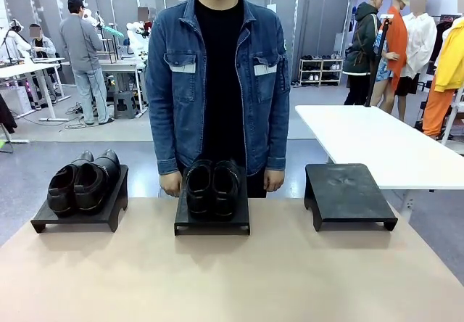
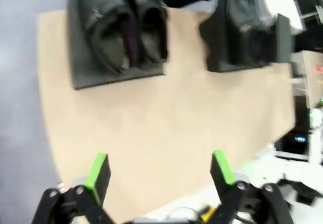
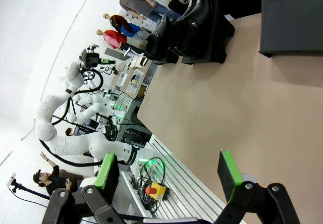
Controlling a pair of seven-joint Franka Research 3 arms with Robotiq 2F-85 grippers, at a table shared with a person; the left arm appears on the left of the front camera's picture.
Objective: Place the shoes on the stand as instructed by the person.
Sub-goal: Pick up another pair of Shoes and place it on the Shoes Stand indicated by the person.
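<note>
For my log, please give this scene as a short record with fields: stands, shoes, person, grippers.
stands: three black stands in a row on the table
left stand: one pair of shoes
middle stand: second pair
right stand: bare
person: behind middle stand, hands at table edge
left gripper: open, above table
right gripper: open, holds nothing

Three low black rectangular stands: left (image 1: 80,213), middle (image 1: 212,222), right (image 1: 348,195). Two pairs of glossy black leather dress shoes, four shoes in all: one pair (image 1: 83,180) on the left stand, one pair (image 1: 212,186) on the middle.
</note>
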